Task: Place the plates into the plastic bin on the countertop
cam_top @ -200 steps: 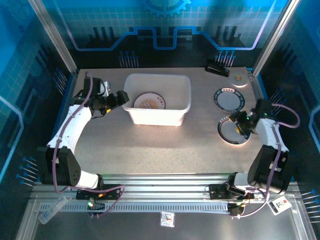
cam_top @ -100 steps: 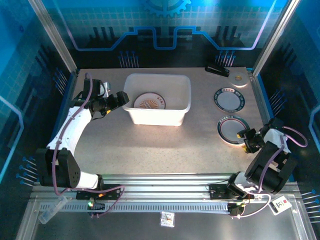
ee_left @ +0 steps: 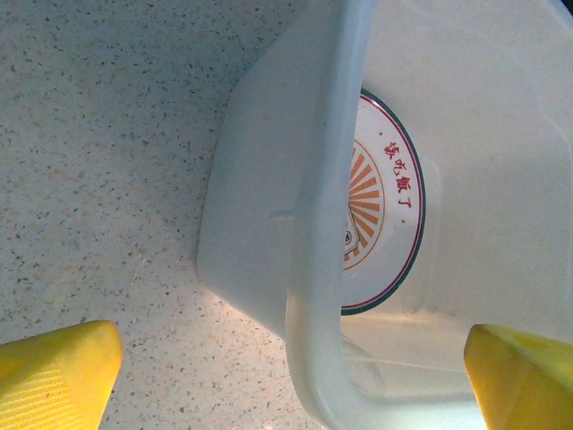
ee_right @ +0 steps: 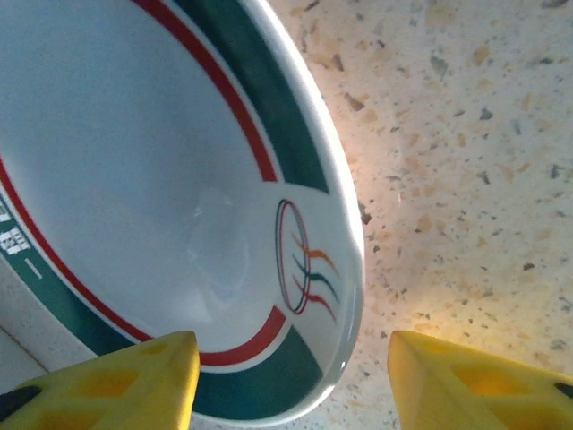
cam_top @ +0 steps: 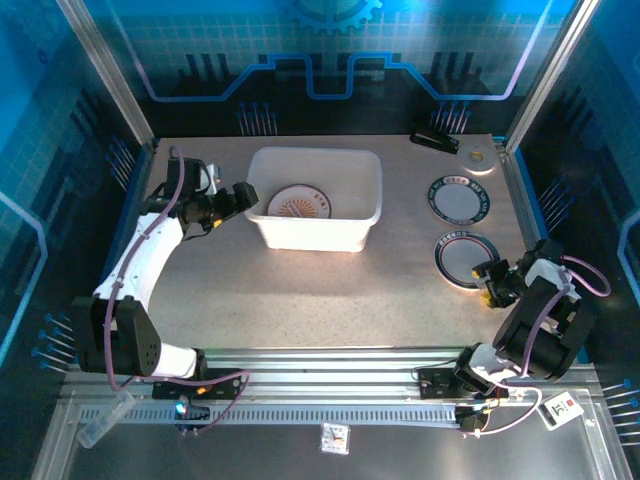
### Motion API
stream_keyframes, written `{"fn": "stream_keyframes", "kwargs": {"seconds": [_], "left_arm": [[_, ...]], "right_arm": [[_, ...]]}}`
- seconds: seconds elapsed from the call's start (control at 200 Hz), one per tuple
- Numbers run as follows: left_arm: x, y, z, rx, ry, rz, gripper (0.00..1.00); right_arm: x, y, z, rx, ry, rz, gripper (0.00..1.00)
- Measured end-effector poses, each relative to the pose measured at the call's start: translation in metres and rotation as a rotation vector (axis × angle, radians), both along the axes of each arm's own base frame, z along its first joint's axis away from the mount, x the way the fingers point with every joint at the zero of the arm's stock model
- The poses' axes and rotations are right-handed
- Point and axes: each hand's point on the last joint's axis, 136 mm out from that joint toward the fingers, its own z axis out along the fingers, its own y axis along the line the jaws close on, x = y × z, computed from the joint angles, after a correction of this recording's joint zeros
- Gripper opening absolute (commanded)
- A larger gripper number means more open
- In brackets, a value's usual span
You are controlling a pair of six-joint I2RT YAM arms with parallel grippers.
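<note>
The plastic bin (cam_top: 366, 221) stands at the middle back of the countertop (cam_top: 300, 290), with one sunburst-patterned plate (cam_top: 298, 203) lying flat in it. That plate (ee_left: 387, 206) shows over the bin's rim in the left wrist view. My left gripper (cam_top: 243, 196) is open, its wide-set fingers either side of the bin's left rim (ee_left: 313, 296) without touching it. Two green-rimmed plates lie at the right, a far one (cam_top: 459, 198) and a near one (cam_top: 463, 259). My right gripper (cam_top: 487, 281) is open at the near plate's edge (ee_right: 345, 269), one finger (ee_right: 116, 381) over the plate, the other (ee_right: 483, 376) over the countertop.
A black clip-like object (cam_top: 434, 140) and a small tan ring-shaped disc (cam_top: 476, 156) lie at the back right corner. Blue walls and a metal frame edge the countertop; the right frame post (cam_top: 512, 190) runs close beside the two plates.
The right arm has drawn back toward the near right, from over the near plate to its near edge; it has barely moved in the last half second. The left arm has not moved.
</note>
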Motion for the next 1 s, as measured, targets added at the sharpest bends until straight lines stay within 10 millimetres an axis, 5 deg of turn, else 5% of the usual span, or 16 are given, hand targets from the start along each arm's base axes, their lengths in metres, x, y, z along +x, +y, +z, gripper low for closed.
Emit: {"fn": "stream_keyframes", "kwargs": {"seconds": [1.001], "left_arm": [[0.000, -0.002, 0.000, 0.000, 0.000, -0.005, 0.99]], "right_arm": [[0.012, -0.004, -0.011, -0.028, -0.059, -0.056, 0.15]]}}
